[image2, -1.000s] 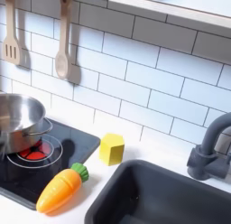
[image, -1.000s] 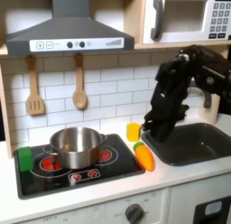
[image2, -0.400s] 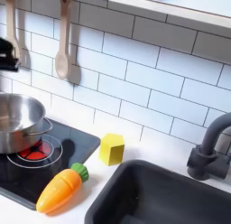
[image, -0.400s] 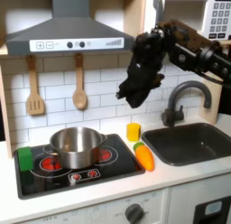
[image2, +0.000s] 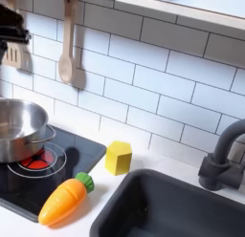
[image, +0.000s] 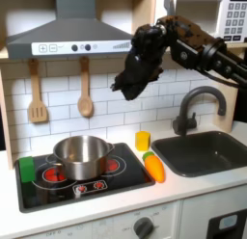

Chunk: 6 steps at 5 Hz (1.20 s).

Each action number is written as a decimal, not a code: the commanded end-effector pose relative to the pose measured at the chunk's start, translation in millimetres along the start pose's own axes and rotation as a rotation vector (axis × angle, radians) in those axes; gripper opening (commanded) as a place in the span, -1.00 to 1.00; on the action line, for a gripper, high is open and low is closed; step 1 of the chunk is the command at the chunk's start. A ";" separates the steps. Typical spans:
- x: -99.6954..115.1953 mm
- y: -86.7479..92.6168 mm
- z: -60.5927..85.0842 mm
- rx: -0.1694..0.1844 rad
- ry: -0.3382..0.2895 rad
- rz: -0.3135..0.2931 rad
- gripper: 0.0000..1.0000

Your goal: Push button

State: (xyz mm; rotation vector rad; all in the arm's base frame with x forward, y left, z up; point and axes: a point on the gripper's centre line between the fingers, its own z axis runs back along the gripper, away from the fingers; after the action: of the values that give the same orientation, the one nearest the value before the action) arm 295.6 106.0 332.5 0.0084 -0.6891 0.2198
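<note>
My gripper (image: 123, 86) hangs in the upper middle of the first exterior view, just below the range hood (image: 68, 36) and in front of the white tile wall; whether my jaws are open or closed I can't tell (it's all one dark lump at this res). My arm runs back up to the upper right of that frame, across the microwave (image: 203, 19). In the second exterior view a dark bit of me (image2: 11, 31) pokes in at the upper left edge, near the slotted spatula (image2: 11, 52).

The buttons (image: 83, 47) sit in a small row on the hood's front panel, upper left-centre of the first exterior view, w/ my gripper below and to the right of them, not touching.

Below, on the wall, the spatula and a wooden spoon (image: 85, 98) hang side by side. A steel pot (image: 80, 156) stands on the black stovetop (image: 121, 177), lower left of the frame. A green item (image: 26, 170) lies at the stove's left edge. A toy carrot (image2: 65, 200) lies at the stove's right edge, and a yellow block (image2: 118, 157) stands just behind it, near the wall. The sink (image: 207, 154) and its dark faucet (image: 183, 115) take the lower right.
</note>
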 end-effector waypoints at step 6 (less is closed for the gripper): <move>86.8 12.8 -6.6 0.012 -0.278 -0.049 -1.00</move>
State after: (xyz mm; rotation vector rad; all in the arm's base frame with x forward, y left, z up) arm 361.6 141.0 380.6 0.0722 -0.9637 0.1902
